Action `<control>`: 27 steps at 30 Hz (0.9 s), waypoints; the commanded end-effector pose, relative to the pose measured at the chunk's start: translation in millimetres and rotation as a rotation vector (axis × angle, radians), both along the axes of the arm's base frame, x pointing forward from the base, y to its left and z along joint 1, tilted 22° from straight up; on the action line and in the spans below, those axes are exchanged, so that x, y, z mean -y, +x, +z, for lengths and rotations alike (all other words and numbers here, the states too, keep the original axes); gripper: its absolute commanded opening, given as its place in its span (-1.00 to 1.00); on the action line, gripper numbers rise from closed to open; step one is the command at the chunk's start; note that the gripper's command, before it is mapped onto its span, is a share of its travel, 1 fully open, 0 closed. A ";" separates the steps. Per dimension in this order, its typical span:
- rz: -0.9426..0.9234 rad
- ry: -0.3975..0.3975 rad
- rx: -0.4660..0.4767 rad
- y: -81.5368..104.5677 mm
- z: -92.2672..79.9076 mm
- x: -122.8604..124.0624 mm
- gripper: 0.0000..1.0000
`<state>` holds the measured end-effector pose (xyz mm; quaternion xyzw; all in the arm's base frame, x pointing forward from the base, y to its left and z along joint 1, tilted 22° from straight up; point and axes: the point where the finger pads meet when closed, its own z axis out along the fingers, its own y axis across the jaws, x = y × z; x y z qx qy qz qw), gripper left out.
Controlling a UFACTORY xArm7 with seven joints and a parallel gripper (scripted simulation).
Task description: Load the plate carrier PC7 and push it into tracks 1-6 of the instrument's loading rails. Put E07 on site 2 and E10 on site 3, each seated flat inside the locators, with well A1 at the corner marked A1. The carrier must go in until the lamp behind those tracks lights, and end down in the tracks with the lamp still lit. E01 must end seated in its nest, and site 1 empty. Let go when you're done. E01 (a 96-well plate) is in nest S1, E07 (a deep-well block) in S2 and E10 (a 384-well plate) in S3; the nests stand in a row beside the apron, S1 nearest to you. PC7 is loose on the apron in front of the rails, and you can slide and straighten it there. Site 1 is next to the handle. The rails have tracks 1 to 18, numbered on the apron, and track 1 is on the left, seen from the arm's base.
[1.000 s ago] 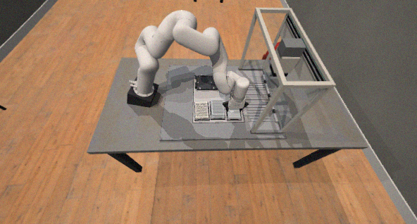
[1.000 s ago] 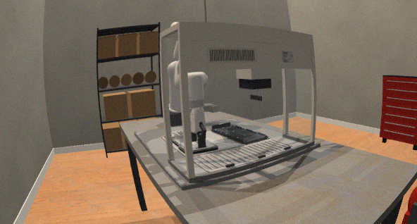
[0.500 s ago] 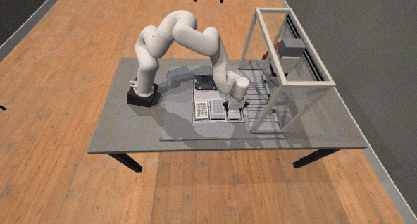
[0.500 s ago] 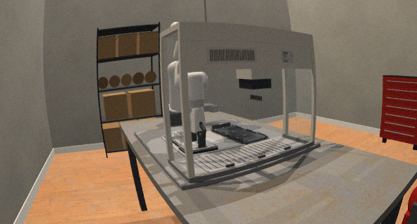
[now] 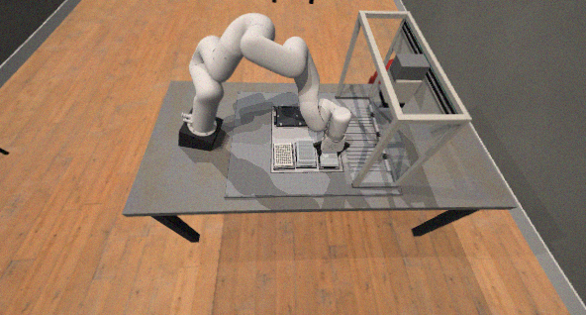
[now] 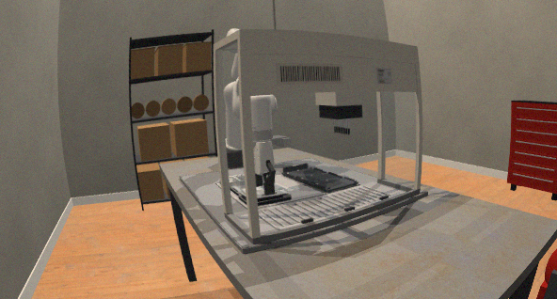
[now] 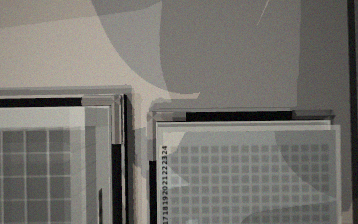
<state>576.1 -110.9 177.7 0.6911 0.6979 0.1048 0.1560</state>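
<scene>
My gripper [image 5: 330, 153] is down over nest S3, at the end of the nest row nearest the rails, and is shut on E10, the 384-well plate [image 7: 250, 175]. The plate lies level inside its nest frame. The fingers are out of the wrist view; they show dark in the exterior view [image 6: 269, 180]. E07, the deep-well block [image 5: 306, 154], sits in the middle nest and fills the left of the wrist view [image 7: 30, 170]. E01, the 96-well plate [image 5: 283, 155], sits in nest S1. The dark carrier PC7 [image 5: 290, 117] lies on the apron with no plates on it [image 6: 320, 178].
The loading rails [image 5: 363, 133] lie right of the nests, inside the tall instrument frame [image 5: 406, 103]. A frame post [image 6: 245, 140] stands close to my wrist. My arm's base [image 5: 200, 133] is at the table's left. A shelf [image 6: 171, 117] and a red cabinet [image 6: 533, 145] stand off the table.
</scene>
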 end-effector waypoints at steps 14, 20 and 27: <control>0.000 0.000 0.004 -2.7 11.3 -0.4 -1.00; 0.000 0.000 0.004 -3.2 12.5 -0.5 -1.00; 0.000 0.000 0.004 -4.4 15.6 -0.8 -1.00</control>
